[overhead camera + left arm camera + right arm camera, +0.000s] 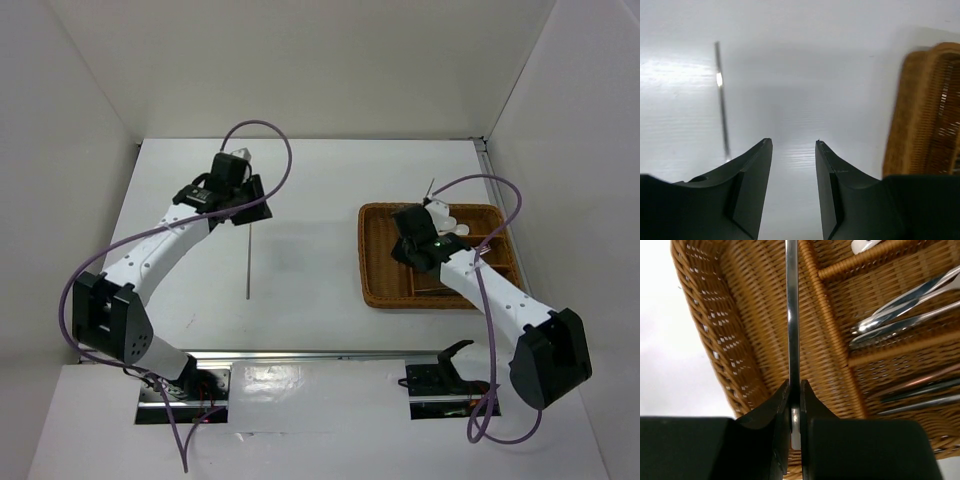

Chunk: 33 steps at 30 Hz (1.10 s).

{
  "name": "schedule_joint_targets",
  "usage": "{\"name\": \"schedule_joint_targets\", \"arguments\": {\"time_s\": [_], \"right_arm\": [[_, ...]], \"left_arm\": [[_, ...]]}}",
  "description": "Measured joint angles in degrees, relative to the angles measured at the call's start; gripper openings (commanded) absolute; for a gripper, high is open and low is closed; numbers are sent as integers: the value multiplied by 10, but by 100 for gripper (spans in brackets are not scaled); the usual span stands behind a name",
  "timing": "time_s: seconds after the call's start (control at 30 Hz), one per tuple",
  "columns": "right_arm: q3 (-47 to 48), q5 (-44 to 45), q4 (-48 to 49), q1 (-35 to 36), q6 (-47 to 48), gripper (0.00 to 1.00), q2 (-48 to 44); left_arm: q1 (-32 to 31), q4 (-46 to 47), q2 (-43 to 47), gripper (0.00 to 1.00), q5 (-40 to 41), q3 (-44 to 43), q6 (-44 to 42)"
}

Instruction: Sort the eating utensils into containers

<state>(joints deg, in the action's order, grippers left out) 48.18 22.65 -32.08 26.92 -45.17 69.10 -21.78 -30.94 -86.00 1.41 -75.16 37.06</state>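
Two arms, top view: my left gripper (245, 205) hangs over the smooth white table (320, 200), by the far end of a slim metal utensil (248, 265) lying straight on it. My right gripper (425, 212) is over the rectangular wicker tray (372, 260), well to the right.
Left wrist, jaws: my dark, tapered fingers stand apart, with only bare table between them.
Left wrist, surroundings: the thin, glinting utensil lies ahead and left of my fingers, untouched. The tray's rounded woven corner shows at the right edge.
Right wrist, jaws: pressed together on a flat, narrow, polished silver handle (792, 315) that runs straight up from my fingertips, seen against the tray's long left compartment.
Right wrist, tray: woven dividers (827, 325) split it. Glossy silver utensils (900, 315) lie slanted in the compartments to the right.
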Motion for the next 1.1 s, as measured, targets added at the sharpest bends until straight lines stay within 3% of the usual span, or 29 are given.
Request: {"name": "schedule_joint_targets", "arguments": {"time_s": [0.2, 0.43, 0.67, 0.7, 0.87, 1.1], "right_arm": [[-1, -41, 5, -12, 97, 3, 14], [10, -66, 4, -5, 151, 3, 89], [10, -74, -2, 0, 162, 20, 102], [10, -75, -2, 0, 163, 29, 102], [10, -86, -9, 1, 161, 55, 101], [33, -89, -46, 1, 163, 60, 74]], "left_arm": [[60, -18, 7, 53, 4, 74, -31], [70, -19, 10, 53, 4, 99, -45], [70, -11, 15, 53, 4, 121, -55], [70, -10, 15, 53, 4, 126, -56], [70, -8, 12, 53, 4, 136, -57], [70, 6, 2, 53, 4, 145, -59]]}}
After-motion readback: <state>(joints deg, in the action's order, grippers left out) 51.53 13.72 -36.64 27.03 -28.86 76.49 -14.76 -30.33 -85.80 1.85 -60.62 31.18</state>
